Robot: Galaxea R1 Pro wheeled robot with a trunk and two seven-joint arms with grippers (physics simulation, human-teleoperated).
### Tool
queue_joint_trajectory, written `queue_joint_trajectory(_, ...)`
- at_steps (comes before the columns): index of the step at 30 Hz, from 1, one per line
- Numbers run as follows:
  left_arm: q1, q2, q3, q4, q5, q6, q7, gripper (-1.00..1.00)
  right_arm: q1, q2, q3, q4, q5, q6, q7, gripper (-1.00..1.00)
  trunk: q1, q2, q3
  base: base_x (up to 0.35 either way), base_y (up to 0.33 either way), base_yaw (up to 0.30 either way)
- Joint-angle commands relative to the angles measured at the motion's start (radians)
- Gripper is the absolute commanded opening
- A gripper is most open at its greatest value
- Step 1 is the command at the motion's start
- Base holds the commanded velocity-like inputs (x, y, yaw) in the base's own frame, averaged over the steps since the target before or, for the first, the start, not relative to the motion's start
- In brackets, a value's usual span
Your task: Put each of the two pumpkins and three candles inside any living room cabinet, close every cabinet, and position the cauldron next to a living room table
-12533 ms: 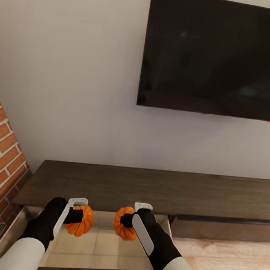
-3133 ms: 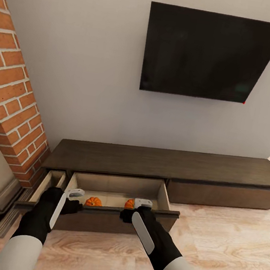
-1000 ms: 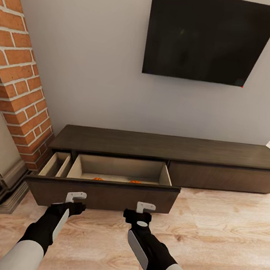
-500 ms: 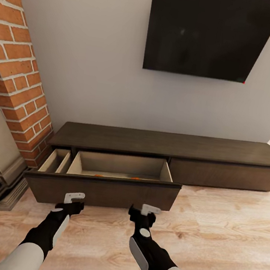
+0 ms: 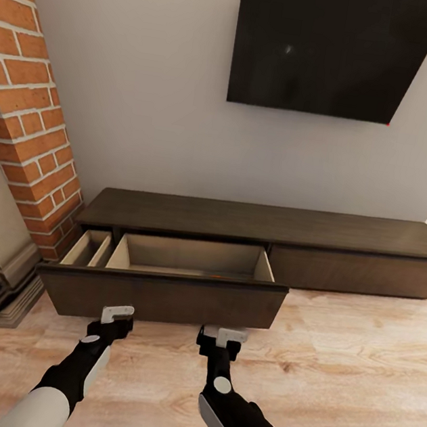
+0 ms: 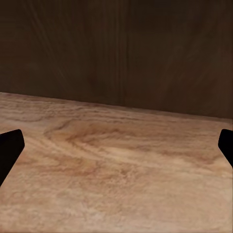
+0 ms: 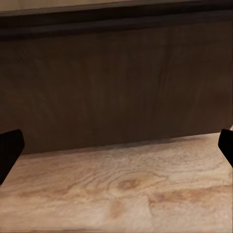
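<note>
Head view: one cabinet [image 5: 267,223], one drawer [image 5: 167,295] open.

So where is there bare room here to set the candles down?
The cabinet top is bare along its whole length below the TV. The open drawer shows bare beige walls; its floor is hidden behind the front panel. Both hands, left hand and right hand, hang open at that panel.

I'm looking into a home living room. A dark television [image 5: 333,50] hangs on a pale wall above a long low dark wood cabinet [image 5: 267,223], with a brick chimney breast [image 5: 32,97] beside it and wood-plank flooring [image 5: 354,371] underfoot.
</note>
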Motion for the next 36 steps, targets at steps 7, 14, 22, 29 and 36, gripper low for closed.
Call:
queue_joint_trajectory(7,0.001,0.019,-0.003,0.007,-0.002,-0.011,-0.006,1.00,0.000,0.000,0.014,0.001,0.000,0.002,0.001,1.00,0.027,-0.049,-0.022,0.000,0.000,0.000)
queue_joint_trajectory(14,0.002,0.037,-0.005,0.015,-0.002,-0.016,-0.011,1.00,0.000,0.000,0.014,0.002,0.000,0.005,0.001,1.00,0.031,-0.056,-0.025,0.000,0.000,0.000)
queue_joint_trajectory(22,0.002,0.043,-0.006,0.055,-0.014,-0.058,-0.030,1.00,0.000,0.000,0.015,0.003,0.001,0.005,0.002,1.00,0.031,-0.056,-0.025,0.000,0.000,0.000)
queue_joint_trajectory(29,0.002,0.043,-0.007,0.064,-0.018,-0.062,-0.033,1.00,0.000,0.000,0.015,0.003,-0.001,0.006,0.063,1.00,0.031,-0.056,-0.025,0.156,0.000,0.000)
queue_joint_trajectory(36,0.002,0.043,-0.007,0.065,-0.018,-0.062,-0.032,1.00,0.000,0.000,0.013,0.015,-0.002,0.008,0.076,1.00,0.031,-0.056,-0.025,0.066,0.000,0.000)
